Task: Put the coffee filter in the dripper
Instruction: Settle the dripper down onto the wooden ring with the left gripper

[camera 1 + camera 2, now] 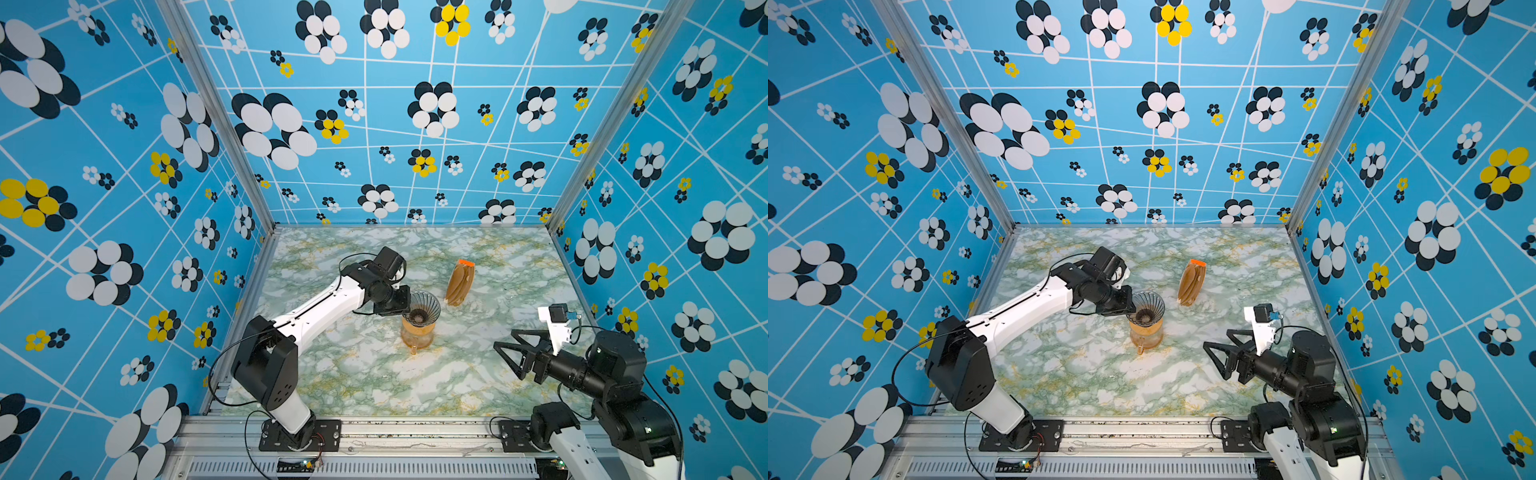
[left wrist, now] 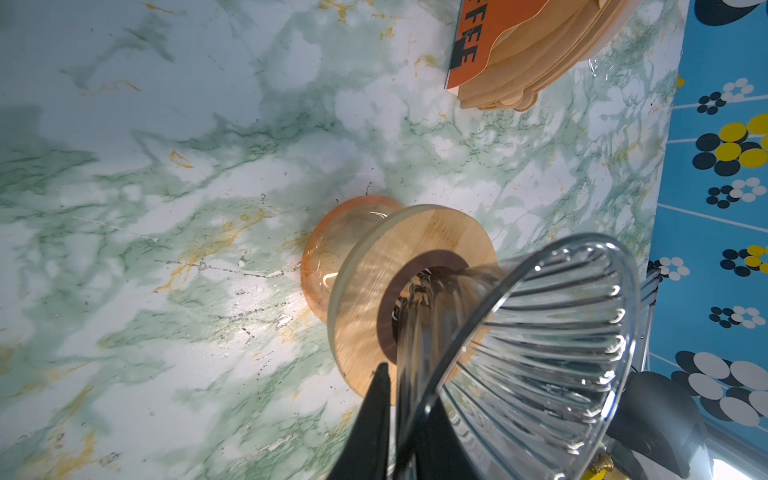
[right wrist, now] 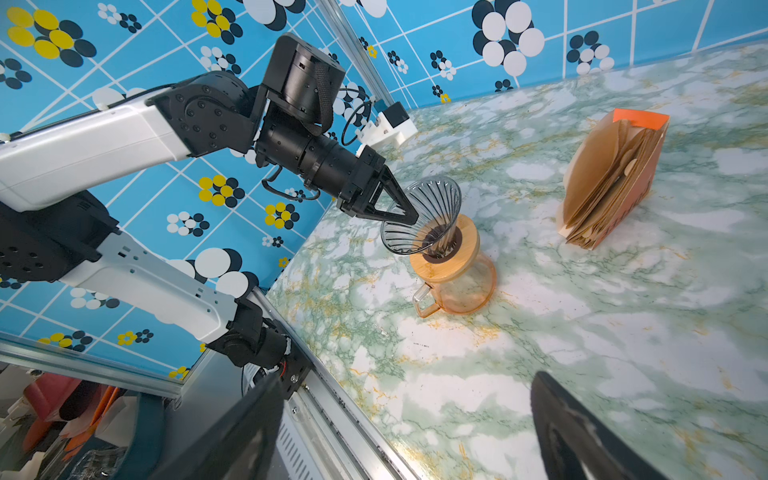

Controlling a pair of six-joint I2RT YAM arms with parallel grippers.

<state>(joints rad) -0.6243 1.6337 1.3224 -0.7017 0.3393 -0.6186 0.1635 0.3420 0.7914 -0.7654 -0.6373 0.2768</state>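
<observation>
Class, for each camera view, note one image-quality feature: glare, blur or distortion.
Left wrist view: bright glints line the dripper ribs, and a pale glare patch sits on the table; right wrist view: the right gripper has dark, out-of-focus fingers; both top views: the wide lens splays the corner posts.

Black capital letters "FFEE" run along an orange card (image 2: 478,41) capping a pack of brown paper filters (image 2: 552,62), pictured from the left wrist camera. The rest of the word runs out of frame. The pack stands toward the far edge of the marble-patterned table (image 2: 166,208), a little right of its middle. In both top views the same orange card (image 1: 466,263) (image 1: 1197,263) is too small for its print to be read. In the right wrist view its orange face (image 3: 640,118) carries no legible print.
</observation>
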